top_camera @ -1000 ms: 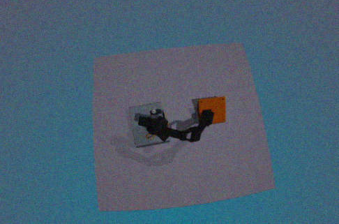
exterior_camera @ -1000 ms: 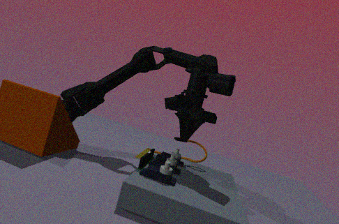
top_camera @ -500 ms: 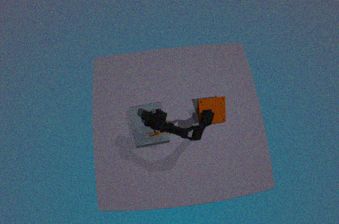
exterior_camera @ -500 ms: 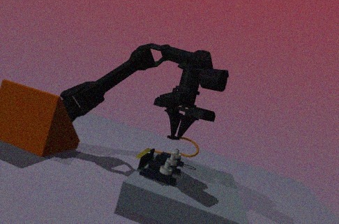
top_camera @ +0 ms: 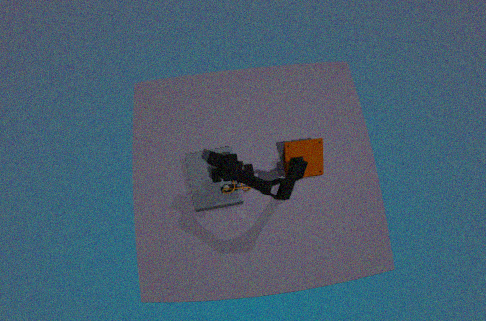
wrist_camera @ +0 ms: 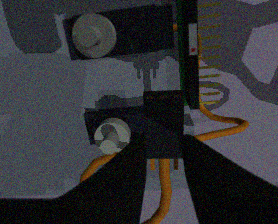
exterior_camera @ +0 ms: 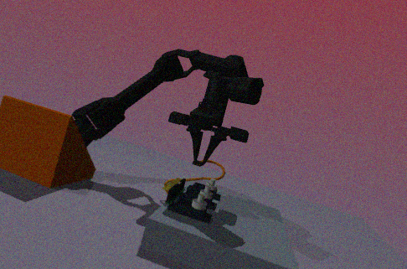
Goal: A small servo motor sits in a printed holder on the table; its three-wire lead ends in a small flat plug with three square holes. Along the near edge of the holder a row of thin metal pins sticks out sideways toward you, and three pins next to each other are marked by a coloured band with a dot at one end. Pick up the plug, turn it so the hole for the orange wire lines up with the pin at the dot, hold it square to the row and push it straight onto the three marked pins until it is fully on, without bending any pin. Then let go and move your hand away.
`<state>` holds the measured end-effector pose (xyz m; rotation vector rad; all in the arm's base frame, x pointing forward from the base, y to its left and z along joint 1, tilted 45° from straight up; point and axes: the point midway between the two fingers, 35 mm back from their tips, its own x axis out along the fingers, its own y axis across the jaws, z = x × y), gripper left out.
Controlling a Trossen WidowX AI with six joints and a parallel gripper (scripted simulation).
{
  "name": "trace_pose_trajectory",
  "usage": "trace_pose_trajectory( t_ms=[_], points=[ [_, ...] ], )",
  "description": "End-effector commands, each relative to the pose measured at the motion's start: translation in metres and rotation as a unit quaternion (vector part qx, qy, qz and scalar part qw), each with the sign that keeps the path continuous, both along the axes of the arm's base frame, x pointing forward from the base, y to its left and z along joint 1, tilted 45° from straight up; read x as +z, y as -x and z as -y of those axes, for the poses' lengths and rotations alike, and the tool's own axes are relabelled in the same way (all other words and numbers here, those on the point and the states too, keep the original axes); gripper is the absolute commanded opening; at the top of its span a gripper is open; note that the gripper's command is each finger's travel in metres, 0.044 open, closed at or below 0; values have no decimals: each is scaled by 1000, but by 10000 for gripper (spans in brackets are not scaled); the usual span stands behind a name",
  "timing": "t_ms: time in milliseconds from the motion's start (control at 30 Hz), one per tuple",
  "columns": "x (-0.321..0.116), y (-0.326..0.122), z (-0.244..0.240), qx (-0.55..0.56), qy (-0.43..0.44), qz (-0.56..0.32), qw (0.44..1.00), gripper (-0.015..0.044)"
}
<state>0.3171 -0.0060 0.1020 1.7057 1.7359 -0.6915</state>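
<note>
My gripper [exterior_camera: 198,162] [wrist_camera: 164,143] is shut on the black plug [wrist_camera: 164,117] and holds it above the holder. An orange stub shows at the left of its rear end, a brown one at the right, and a thick orange lead [wrist_camera: 165,187] between. The green-edged board [wrist_camera: 188,75] stands to the plug's upper right in the wrist view. Thin yellowish pins [wrist_camera: 210,43] stick out from its far side, to the right. A pale band [wrist_camera: 193,35] with a red dot lies by the upper pins. The plug is off the pins; its holes are hidden.
Dark servo bodies [wrist_camera: 142,32] with white round horns [wrist_camera: 94,35] [wrist_camera: 112,136] are left of the board. The lead loops [wrist_camera: 235,121] past the lower pins. All this sits on a raised grey block [top_camera: 205,196] [exterior_camera: 260,227]. An orange wedge [top_camera: 312,156] [exterior_camera: 31,139] is at the arm's base.
</note>
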Motion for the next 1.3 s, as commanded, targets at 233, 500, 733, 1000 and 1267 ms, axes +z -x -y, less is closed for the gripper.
trace_pose_trajectory(
  t_ms=[233,500,733,1000,1267],
  points=[
    [-12,19,11,110,3,100,989,0],
    [-20,32,18,194,3,177,965,0],
    [-26,44,24,265,2,244,933,0],
    [-33,59,29,342,0,317,885,0],
    [-40,74,32,414,-2,386,824,0]
  ],
)
